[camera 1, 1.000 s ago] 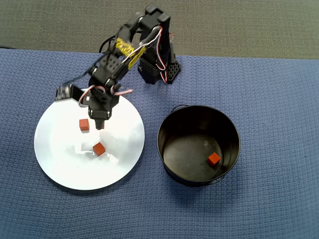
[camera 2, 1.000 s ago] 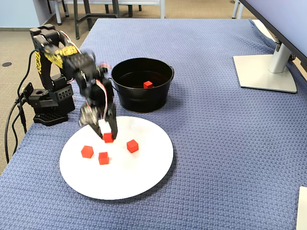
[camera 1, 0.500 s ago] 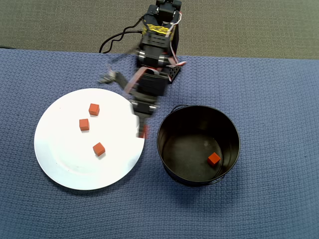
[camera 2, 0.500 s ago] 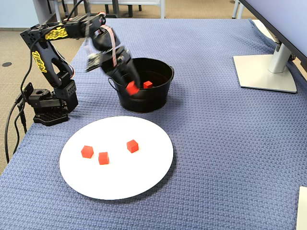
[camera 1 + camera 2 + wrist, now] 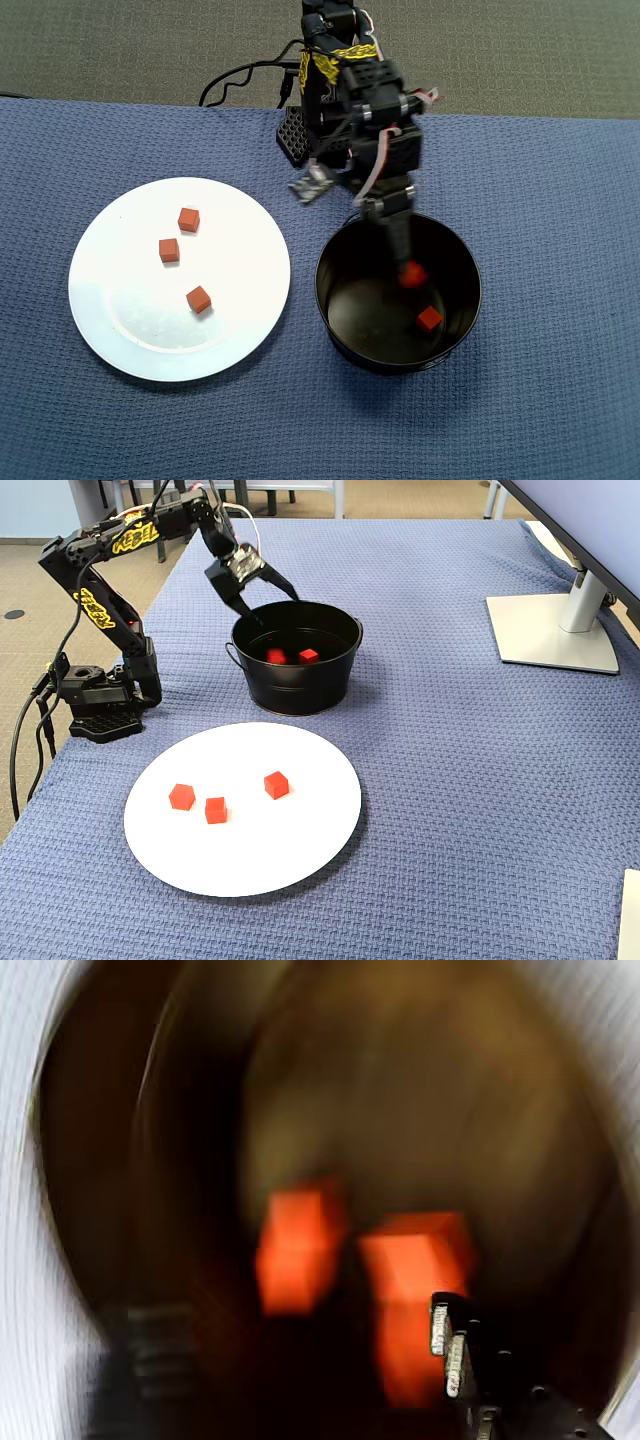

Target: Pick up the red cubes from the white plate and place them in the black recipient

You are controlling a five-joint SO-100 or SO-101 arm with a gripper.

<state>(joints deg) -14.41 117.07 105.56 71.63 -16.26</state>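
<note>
In the overhead view, off to the left of the gripper [image 5: 404, 262], three matte red cubes [image 5: 168, 250] sit on the glossy round white plate [image 5: 120, 340]. The arm reaches out and tilts down over the black recipient [image 5: 340, 250]. Its jaws look spread open in the fixed view, two cubes below.

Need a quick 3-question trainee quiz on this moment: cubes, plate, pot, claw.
1. How many red cubes lie on the white plate?
2. True or false: the claw is clamped on a cube.
3. Pick one: inside the black pot the fixed view shows A) no cubes, B) two cubes, C) five cubes.

Key
1. Three.
2. False: its jaws stand open above the pot.
3. B.
</note>
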